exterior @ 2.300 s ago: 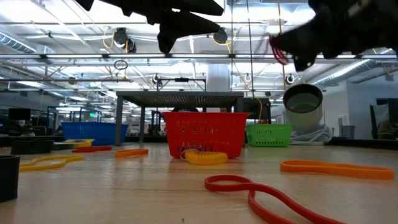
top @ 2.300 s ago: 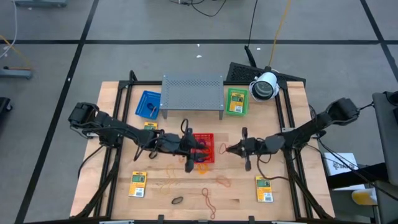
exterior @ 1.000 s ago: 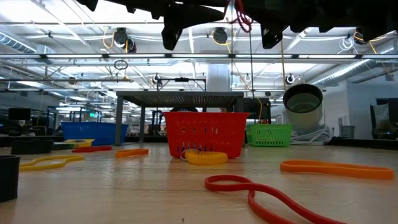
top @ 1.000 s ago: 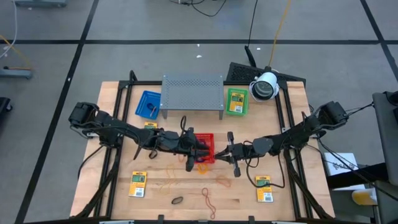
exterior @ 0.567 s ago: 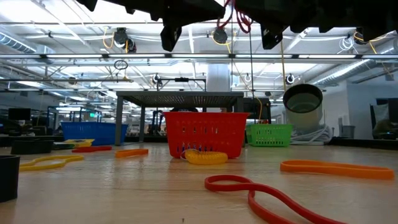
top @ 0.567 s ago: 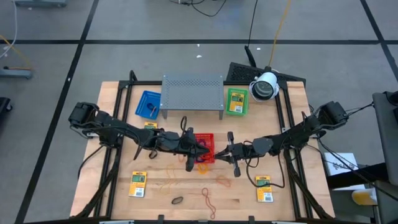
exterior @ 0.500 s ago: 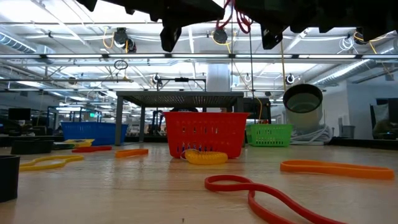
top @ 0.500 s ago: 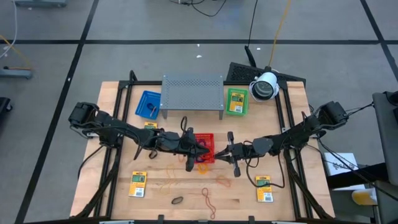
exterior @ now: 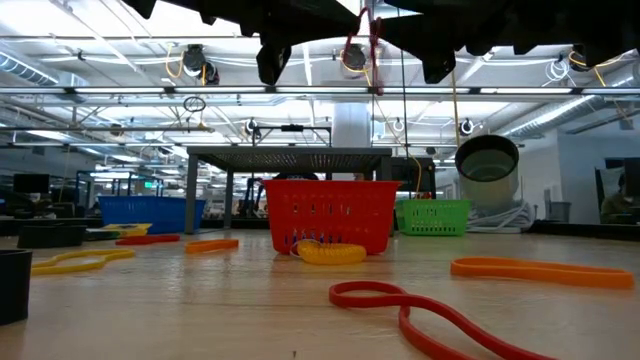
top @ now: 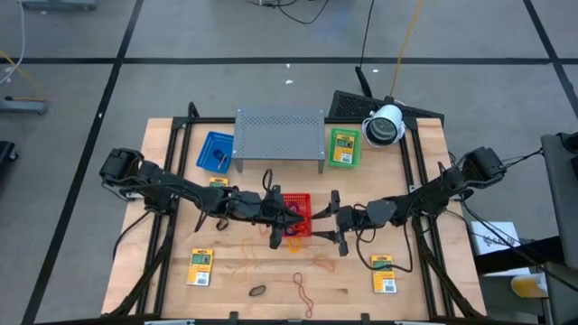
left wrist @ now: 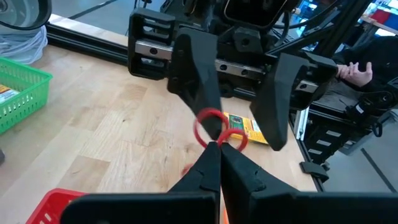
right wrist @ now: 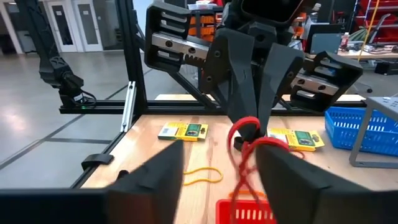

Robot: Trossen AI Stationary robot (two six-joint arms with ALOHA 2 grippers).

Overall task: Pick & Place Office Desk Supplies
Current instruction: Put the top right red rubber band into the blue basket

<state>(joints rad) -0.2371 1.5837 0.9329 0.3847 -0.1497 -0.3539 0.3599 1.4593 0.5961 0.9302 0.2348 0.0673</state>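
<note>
A red rubber band [right wrist: 244, 148] hangs in the air over the red mesh basket [top: 298, 203] at the table's middle. My left gripper [top: 301, 217], reaching in level from the left, is shut on it; the same gripper [right wrist: 249, 118] faces the right wrist camera. My right gripper [top: 318, 221] comes level from the right and is open. Its two fingers [left wrist: 196, 68] stand on either side of the band without touching it. Yellow-and-green packets [top: 200, 268] [top: 384, 273] [top: 218, 183] lie flat on the wood. Loose bands [top: 323, 263] lie near the front. My left gripper pinches one end of the red band's loop [left wrist: 217, 138] between its two fingertips. The fingers come level from the table's left. The band is lifted clear and droops slack below the tips, over the red basket.
A grey perforated rack [top: 280, 134] stands at the back, with a blue basket [top: 215, 152] to its left and a green basket [top: 343, 147] holding a packet to its right. A white round device [top: 384, 125] sits at the back right. Red [exterior: 420, 310] and orange [exterior: 540, 270] bands lie by the near edge.
My right gripper has opened and let go of the red band while staying in place. The band, before bunched between the two grippers, now hangs longer and slack from my left gripper alone.
</note>
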